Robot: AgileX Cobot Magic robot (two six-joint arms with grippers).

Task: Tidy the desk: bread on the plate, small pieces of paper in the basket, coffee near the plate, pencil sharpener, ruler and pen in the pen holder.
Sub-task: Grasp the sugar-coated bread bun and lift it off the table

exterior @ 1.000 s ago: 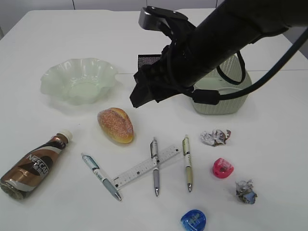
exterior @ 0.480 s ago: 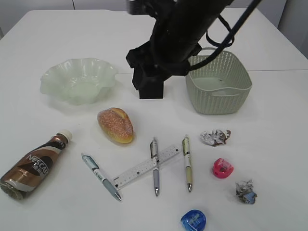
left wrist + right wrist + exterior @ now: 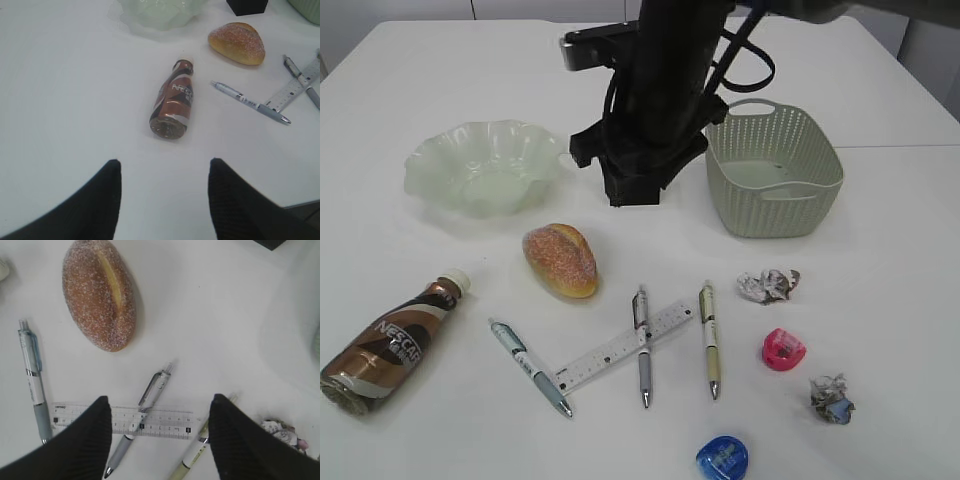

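Bread (image 3: 560, 260) lies below the pale green wavy plate (image 3: 430, 160). The coffee bottle (image 3: 390, 340) lies on its side at the left. Three pens (image 3: 530, 367) (image 3: 642, 345) (image 3: 709, 338) and a clear ruler (image 3: 610, 350) lie in front. A pink sharpener (image 3: 782, 349), a blue sharpener (image 3: 722, 458) and two paper balls (image 3: 768, 285) (image 3: 831, 398) are at the right. My right gripper (image 3: 160, 399) is open and empty, high above the ruler (image 3: 125, 420) and the middle pen (image 3: 150, 395). My left gripper (image 3: 165, 165) is open and empty, short of the bottle (image 3: 172, 102).
The green basket (image 3: 820, 150) stands at the back right. The black pen holder (image 3: 632, 188) stands between plate and basket, partly behind my right arm (image 3: 660, 80). The left wrist view shows the table's front edge at the lower right.
My right arm has swung left and more upright, off the basket, which now shows in full. The things on the table have not moved.
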